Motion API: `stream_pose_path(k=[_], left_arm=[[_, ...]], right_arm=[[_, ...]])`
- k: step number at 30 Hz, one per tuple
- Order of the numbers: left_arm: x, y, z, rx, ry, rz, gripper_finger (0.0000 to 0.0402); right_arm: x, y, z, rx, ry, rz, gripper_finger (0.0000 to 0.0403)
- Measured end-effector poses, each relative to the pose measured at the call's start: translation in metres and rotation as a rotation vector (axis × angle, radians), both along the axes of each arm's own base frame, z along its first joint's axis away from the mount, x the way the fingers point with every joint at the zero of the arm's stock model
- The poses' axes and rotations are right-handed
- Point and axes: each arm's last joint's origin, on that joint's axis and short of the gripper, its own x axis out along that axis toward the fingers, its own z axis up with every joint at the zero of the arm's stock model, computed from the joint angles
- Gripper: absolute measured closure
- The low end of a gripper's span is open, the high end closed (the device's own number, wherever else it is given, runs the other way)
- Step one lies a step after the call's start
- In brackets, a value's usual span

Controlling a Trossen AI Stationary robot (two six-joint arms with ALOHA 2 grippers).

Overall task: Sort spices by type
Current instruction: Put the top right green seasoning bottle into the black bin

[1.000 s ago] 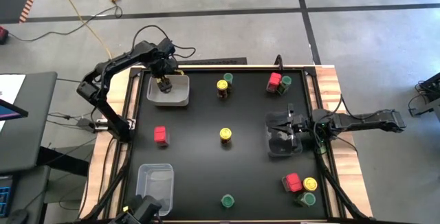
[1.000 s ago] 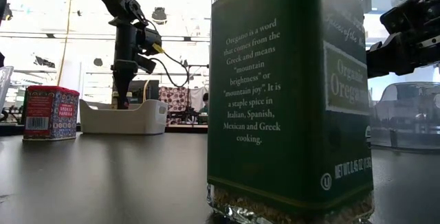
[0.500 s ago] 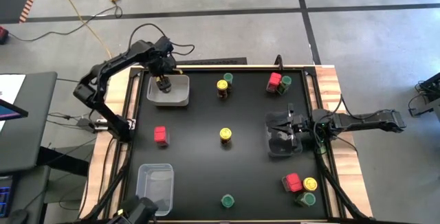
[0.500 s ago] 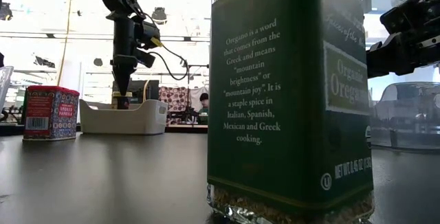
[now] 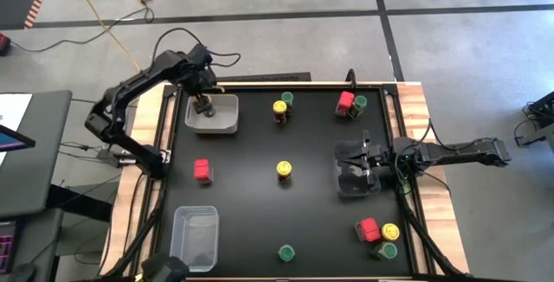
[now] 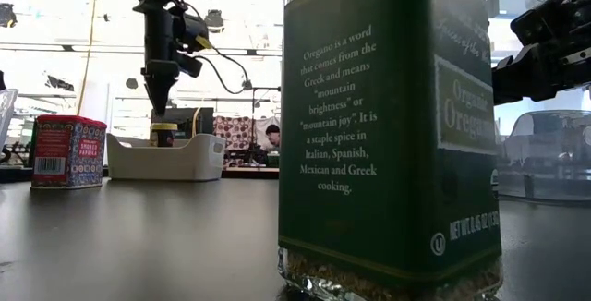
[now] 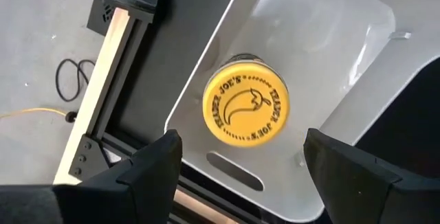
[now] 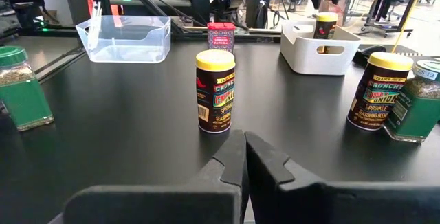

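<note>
Near edge, centre: green-lidded jar (image 5: 286,253), alone, open surface (image 5: 251,213) around it. Near right: red block (image 5: 368,229) among two jars. Centre: yellow-lidded jar (image 5: 284,169), clear all round. Right edge: right gripper (image 5: 358,165), jaws closed, empty. Far left: left gripper (image 5: 204,102), jaws apart, above yellow-lidded jar in white bin (image 5: 227,122).

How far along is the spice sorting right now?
Barely begun. One yellow-lid jar stands in the white bin; the left pincer hangs open above it, holding nothing. The right pincer waits shut over a clear bin. Still loose on the table: the red tin, the middle yellow jar, a green jar and the clusters along the far and right sides.
</note>
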Motion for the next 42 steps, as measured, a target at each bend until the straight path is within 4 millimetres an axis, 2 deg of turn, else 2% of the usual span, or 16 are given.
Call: stream_pose_path(k=[8,13,28,35,42], left_arm=[[-0.009,-0.026,0.032,0.042,-0.172,0.010,0.0110],[-0.013,-0.037,0.045,0.093,-0.223,-0.026,0.0110],[-0.011,-0.034,0.048,0.185,-0.182,-0.129,0.0109],[-0.011,-0.032,0.049,0.230,-0.139,-0.145,0.0071],[-0.010,-0.031,0.049,0.237,-0.158,-0.117,0.0069]], right_arm=[[0.000,0.000,0.000,0.000,0.000,0.001,0.0367],[0.000,0.000,0.000,0.000,0.000,0.000,0.0367],[0.000,0.000,0.000,0.000,0.000,0.000,0.0367],[0.000,0.000,0.000,0.000,0.000,0.000,0.0367],[0.000,0.000,0.000,0.000,0.000,0.000,0.0367]])
